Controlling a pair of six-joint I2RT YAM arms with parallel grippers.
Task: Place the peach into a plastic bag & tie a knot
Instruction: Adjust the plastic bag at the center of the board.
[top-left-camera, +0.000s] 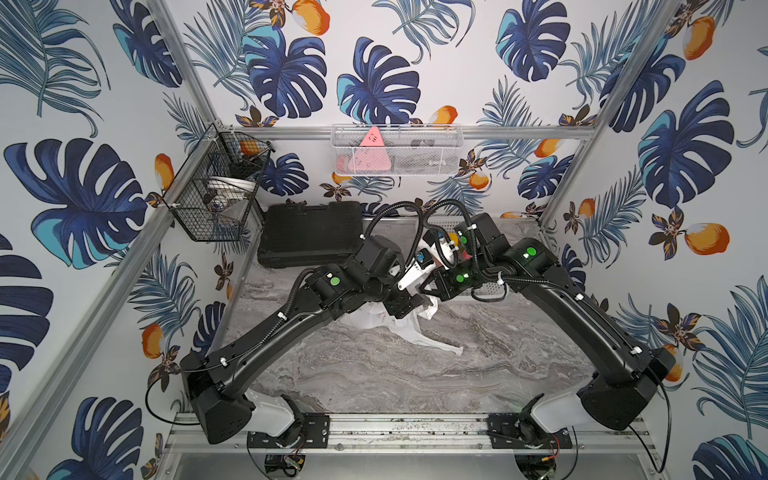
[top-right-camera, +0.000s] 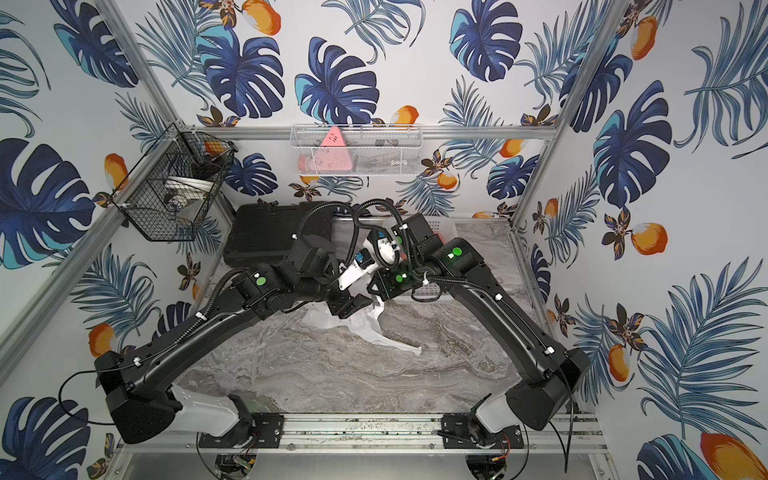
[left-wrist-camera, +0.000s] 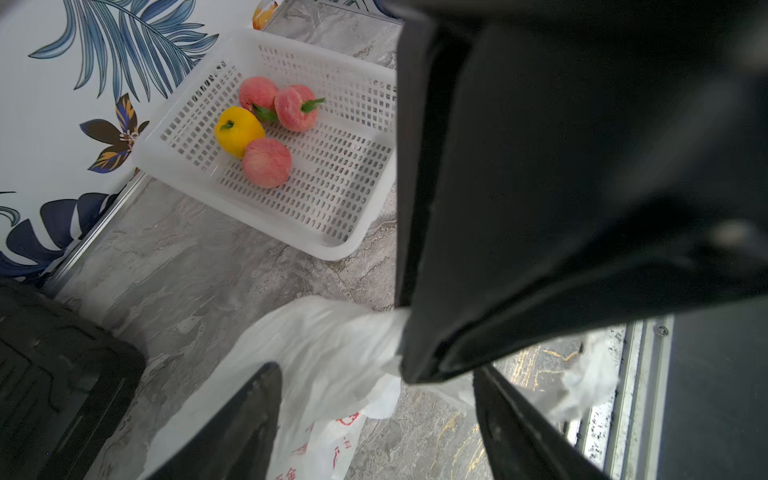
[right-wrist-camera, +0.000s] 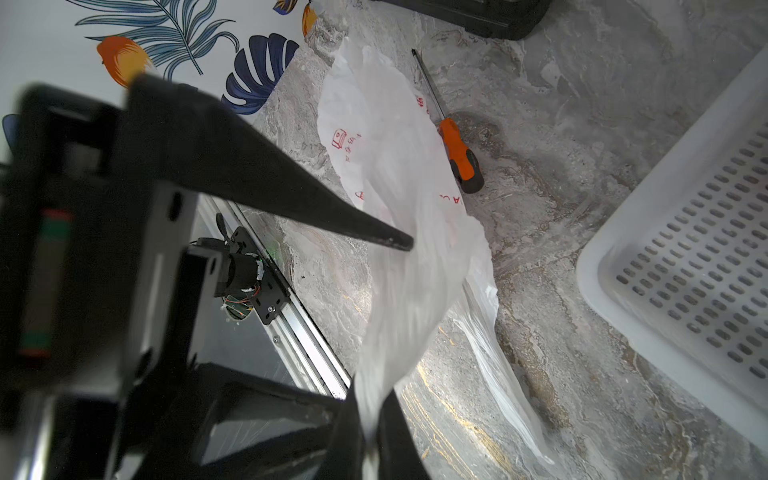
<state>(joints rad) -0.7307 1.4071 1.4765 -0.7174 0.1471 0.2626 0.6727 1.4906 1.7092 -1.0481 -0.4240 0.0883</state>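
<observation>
Grey-veined marble counter (top-left-camera: 374, 374), leaf-print walls (top-left-camera: 457, 83). My right pincer (right-wrist-camera: 370, 424) pinches the plastic bag (right-wrist-camera: 386, 166) by an edge; the rest drapes onto the counter beneath. Just beside, my left pincer (left-wrist-camera: 374, 372) stands wide, straddling the film.

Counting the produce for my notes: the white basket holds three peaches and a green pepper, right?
Not quite. The pepper is yellow, not green. The left wrist view shows it lying among the three peaches in the white basket.
</observation>
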